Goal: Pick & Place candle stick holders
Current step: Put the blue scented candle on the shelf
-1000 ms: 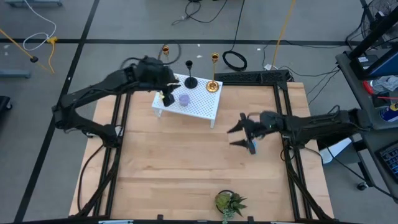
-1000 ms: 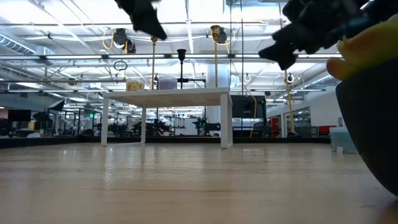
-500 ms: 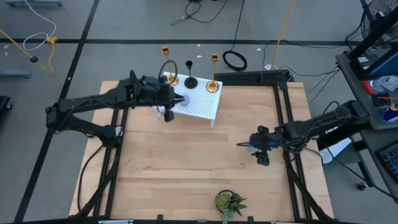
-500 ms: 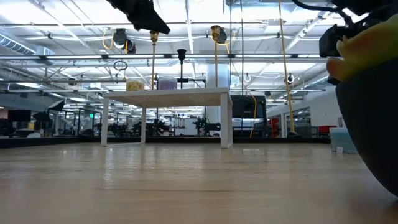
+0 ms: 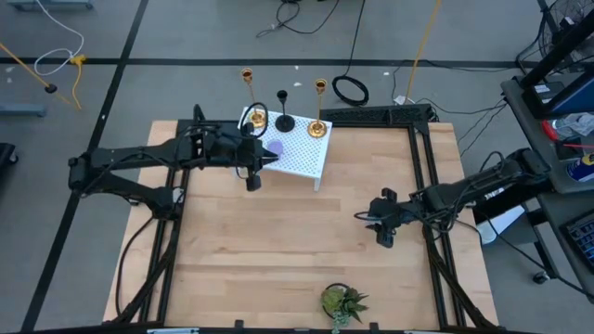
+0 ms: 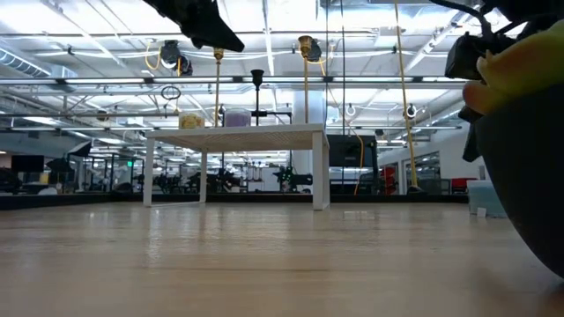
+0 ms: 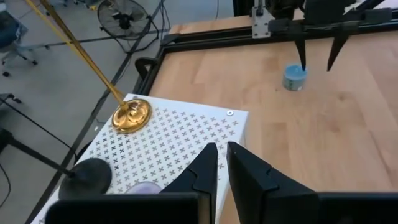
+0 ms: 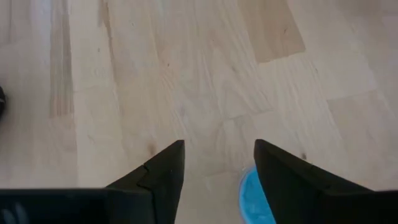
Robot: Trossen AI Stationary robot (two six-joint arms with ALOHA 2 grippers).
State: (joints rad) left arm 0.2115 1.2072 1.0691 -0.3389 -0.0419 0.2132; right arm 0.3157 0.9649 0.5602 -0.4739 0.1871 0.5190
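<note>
Three candle stick holders stand by their round bases along the far edge of the white perforated rack (image 5: 295, 156): a gold one (image 5: 253, 109), a shorter black one (image 5: 284, 116) and a second gold one (image 5: 318, 121). My left gripper (image 5: 265, 159) hovers over the rack's near part, beside a purple puck (image 5: 276, 147), shut with nothing between its fingers (image 7: 208, 168). The right-hand gold base (image 7: 132, 116) and the black base (image 7: 93, 174) lie ahead of it. My right gripper (image 5: 365, 218) points down, open, over a blue puck (image 7: 295, 76) on the table. My right gripper comes at the blue puck from above, and the puck's rim (image 8: 250, 194) shows right beside one finger (image 8: 280, 180). Whether that finger touches the puck I cannot tell. The puck lies flat on the table.
A potted plant (image 5: 342, 301) stands at the table's near edge. Black frame rails (image 5: 422, 158) run along the table's left and right sides. A yellow puck (image 6: 189, 119) sits on the rack. Bare wood lies between the rack and the plant.
My left gripper has come down from the rack's far left corner toward its near part and the table's right. My right gripper has drawn toward the table's right and near edges, sunk, and tipped from almost level to pointing steeply down over the blue puck.
</note>
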